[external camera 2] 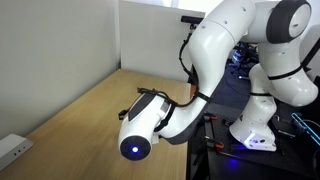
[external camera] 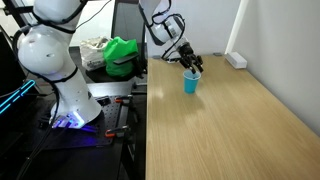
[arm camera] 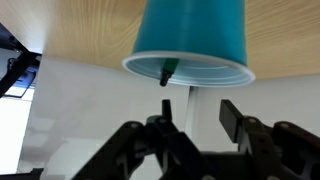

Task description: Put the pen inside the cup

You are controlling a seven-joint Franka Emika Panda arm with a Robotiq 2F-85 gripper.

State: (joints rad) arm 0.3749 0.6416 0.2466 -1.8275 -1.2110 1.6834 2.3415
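Note:
The wrist view is upside down. The light-blue cup (arm camera: 190, 35) stands on the wooden table, and the dark green pen (arm camera: 166, 71) rests inside it, its end leaning on the rim. My gripper (arm camera: 196, 104) is open and empty, its fingers apart just off the cup's mouth. In an exterior view the cup (external camera: 190, 82) stands near the table's far end with the gripper (external camera: 190, 64) directly above it. In an exterior view the arm's wrist (external camera 2: 140, 135) hides the cup and pen.
The wooden table (external camera: 220, 130) runs beside a white wall. A white power strip (external camera: 236, 60) lies at the far edge; it also shows in an exterior view (external camera 2: 12, 150). A green object (external camera: 122, 55) sits on a black chair behind the arm's base (external camera: 70, 100).

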